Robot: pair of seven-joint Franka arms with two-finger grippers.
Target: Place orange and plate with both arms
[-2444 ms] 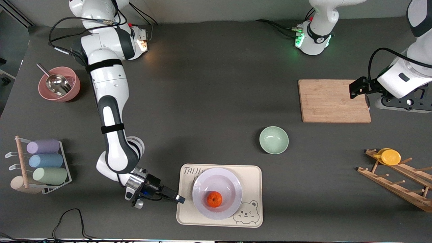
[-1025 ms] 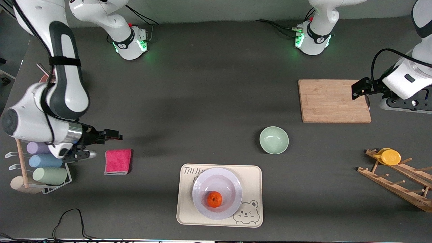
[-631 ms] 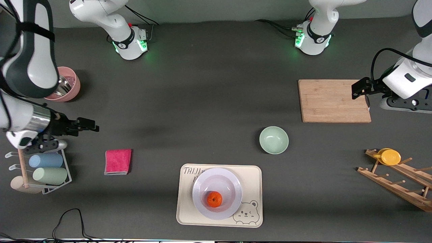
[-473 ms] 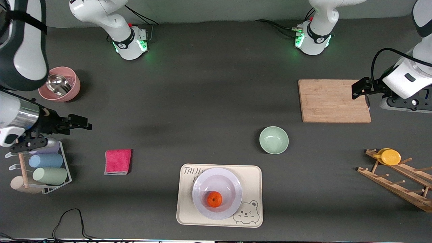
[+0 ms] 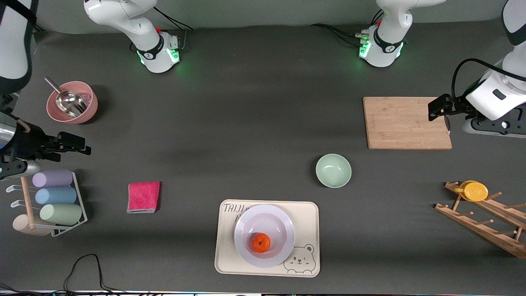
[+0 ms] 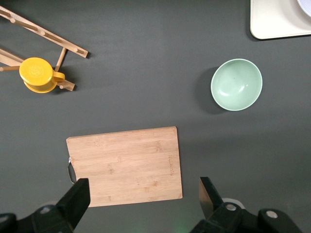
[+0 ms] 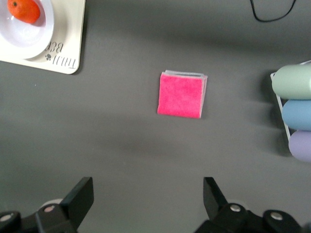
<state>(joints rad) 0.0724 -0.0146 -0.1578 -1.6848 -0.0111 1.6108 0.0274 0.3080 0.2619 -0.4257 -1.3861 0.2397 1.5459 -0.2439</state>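
Observation:
The orange [image 5: 261, 242] lies in the pale lavender plate [image 5: 263, 218], which sits on the cream bear tray [image 5: 307, 216] near the front camera. The right wrist view also shows the orange [image 7: 24, 9] and the plate [image 7: 32, 38] at its edge. My right gripper [image 5: 84, 147] is open and empty in the air over the table at the right arm's end, above the cup rack, well away from the tray. It shows open in its wrist view [image 7: 146, 198]. My left gripper [image 5: 439, 113] is open and empty over the cutting board's edge; it is also open in its wrist view [image 6: 142, 200].
A pink cloth [image 5: 143, 196] lies between the cup rack [image 5: 53, 195] and the tray. A pink bowl with a metal scoop [image 5: 72, 102], a green bowl [image 5: 333, 170], a wooden cutting board [image 5: 404, 123] and a wooden rack with a yellow cup [image 5: 476, 191] stand around.
My right arm has drawn back from beside the tray to the right arm's end of the table, uncovering the pink cloth. The orange, plate and left arm have stayed put.

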